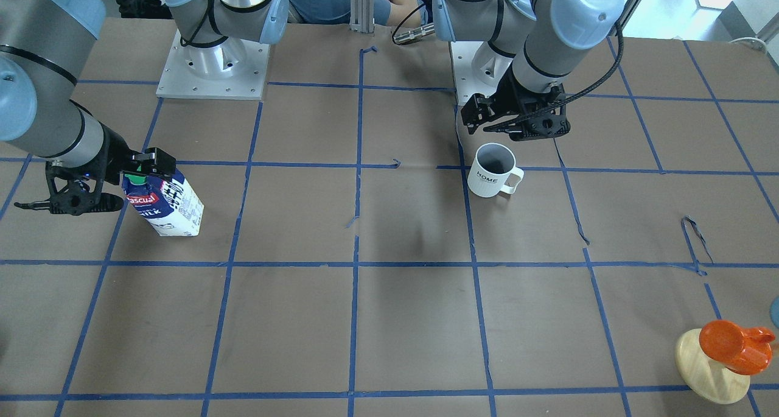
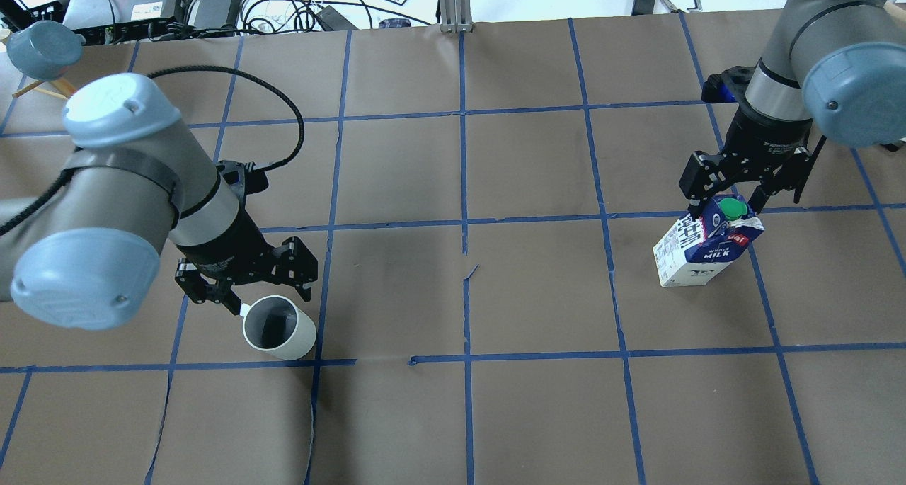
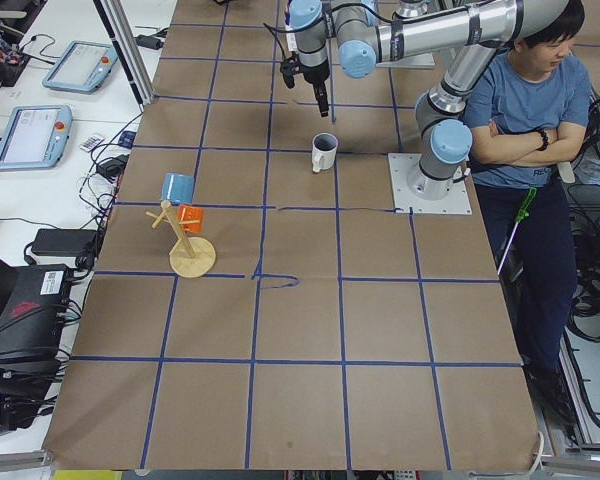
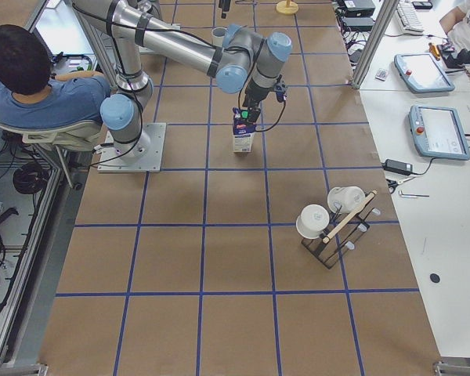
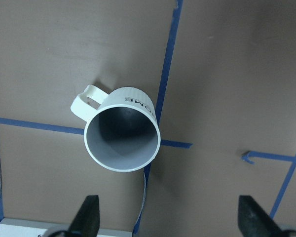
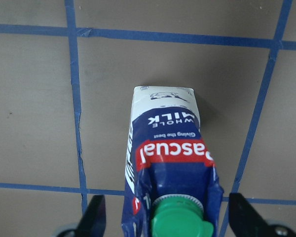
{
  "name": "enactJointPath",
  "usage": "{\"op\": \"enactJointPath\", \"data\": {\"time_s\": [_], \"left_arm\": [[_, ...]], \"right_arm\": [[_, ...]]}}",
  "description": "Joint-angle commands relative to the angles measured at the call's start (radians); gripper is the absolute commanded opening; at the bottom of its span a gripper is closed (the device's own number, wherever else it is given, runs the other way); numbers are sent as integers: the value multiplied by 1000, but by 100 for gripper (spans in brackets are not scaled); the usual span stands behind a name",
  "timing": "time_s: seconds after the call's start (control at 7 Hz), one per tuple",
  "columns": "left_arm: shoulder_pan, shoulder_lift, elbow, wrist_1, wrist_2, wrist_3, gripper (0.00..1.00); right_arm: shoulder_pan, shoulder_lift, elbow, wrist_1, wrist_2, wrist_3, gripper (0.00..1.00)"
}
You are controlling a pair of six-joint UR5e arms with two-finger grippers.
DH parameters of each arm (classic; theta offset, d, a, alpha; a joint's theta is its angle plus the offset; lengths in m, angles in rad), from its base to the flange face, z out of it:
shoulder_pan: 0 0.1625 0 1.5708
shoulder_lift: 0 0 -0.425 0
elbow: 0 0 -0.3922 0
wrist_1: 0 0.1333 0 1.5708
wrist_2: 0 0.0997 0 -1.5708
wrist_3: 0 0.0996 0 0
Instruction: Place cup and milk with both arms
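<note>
While both arms hang over the brown paper-covered table (image 1: pixel 414 319), neither one grips anything. The cup (image 5: pixel 122 129) stands upright with its mouth open to the ceiling on the robot's left half of the table, beside a crossing of the blue tape lines (image 2: pixel 538 219) that mark out the grid; its handle points away from the table's middle, and the "HOME" lettering faces away from the robot's base. The left gripper (image 5: pixel 170 217) hovers above it, offset toward the robot's base, with its jaws spread wide and no finger touching the rim or handle. On the robot's right half, well apart from the cup, the milk (image 6: pixel 170 168) stands on its base on the table, green cap up and the red label facing the robot's side. The right gripper (image 2: pixel 729 203) is directly over the carton's top, its jaws apart with one finger on each side of the gable; the wrist view shows a gap between each finger and the carton. Near the table's edge opposite the robot's base, an orange cup (image 1: pixel 733 344) rests on a wooden stand (image 1: pixel 709 374).
</note>
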Motion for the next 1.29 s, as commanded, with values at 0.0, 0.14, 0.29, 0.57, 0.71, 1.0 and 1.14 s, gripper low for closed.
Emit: {"op": "enactJointPath", "data": {"time_s": [0.0, 0.14, 0.29, 0.57, 0.71, 1.0, 1.14], "left_arm": [[-31, -16, -112, 144, 7, 52, 87], [-33, -24, -123, 144, 7, 101, 80], [-31, -30, -118, 144, 8, 118, 67], [-25, -38, -107, 144, 21, 206, 66], [-25, -39, -107, 144, 21, 233, 66], [-22, -59, -107, 147, 64, 321, 52], [-22, -67, -107, 153, 70, 348, 24]], "right_arm": [[0, 0, 9, 3, 0, 15, 68], [0, 0, 10, 5, 0, 15, 54], [-5, 0, 9, 6, 0, 15, 31], [-20, -1, -5, 5, 0, 13, 19], [-22, -4, -32, 6, 3, 15, 18], [-22, -1, -129, 61, 14, 18, 18], [-20, -1, -141, 66, 17, 28, 18]]}}
